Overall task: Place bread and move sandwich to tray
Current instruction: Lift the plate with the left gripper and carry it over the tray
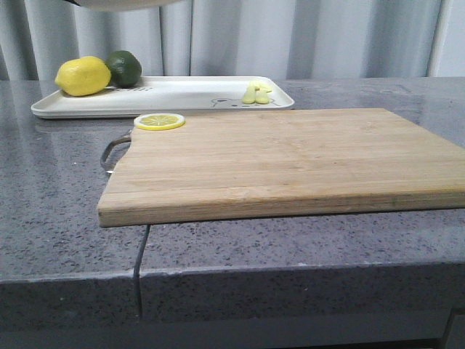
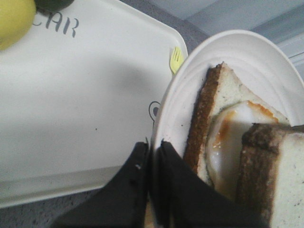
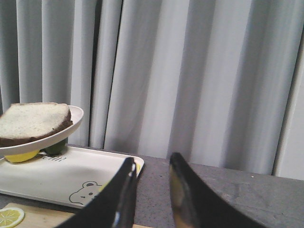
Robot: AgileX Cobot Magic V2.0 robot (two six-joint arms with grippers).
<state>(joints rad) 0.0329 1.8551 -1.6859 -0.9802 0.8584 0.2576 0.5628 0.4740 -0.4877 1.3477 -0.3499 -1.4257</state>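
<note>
Nearest the robot lies the wooden cutting board (image 1: pixel 290 163), bare but for a lemon slice (image 1: pixel 159 121) at its far left corner, and nothing of the task rests on it. Just beyond, at the far left of the grey counter (image 1: pixel 58 218), sits the tray (image 1: pixel 182 98), holding a lemon (image 1: pixel 82 75) and an avocado (image 1: pixel 125 67) at its left end and a small yellow fork (image 1: pixel 256 93) at its right; its middle is free. The sandwich (image 2: pixel 237 147) is in the air above that tray, on its plate (image 2: pixel 180 118), and the left gripper (image 2: pixel 153 156) is clamped on the plate's rim with its fingers pressed tight either side of the thin edge. Held by one edge, the plate is stiff and probably smooth, so it could tip or slip; the load is likely light but soft and loosely stacked, the egg (image 2: pixel 232 128) slick between the slices, and the top bread (image 2: pixel 280 180) sits off to one side, so it should stay level and go down gently. The rim is the sensible hold, not the bread. The right gripper (image 3: pixel 151 190) hangs off to the right, jaws apart and empty, well away from the plate.
</note>
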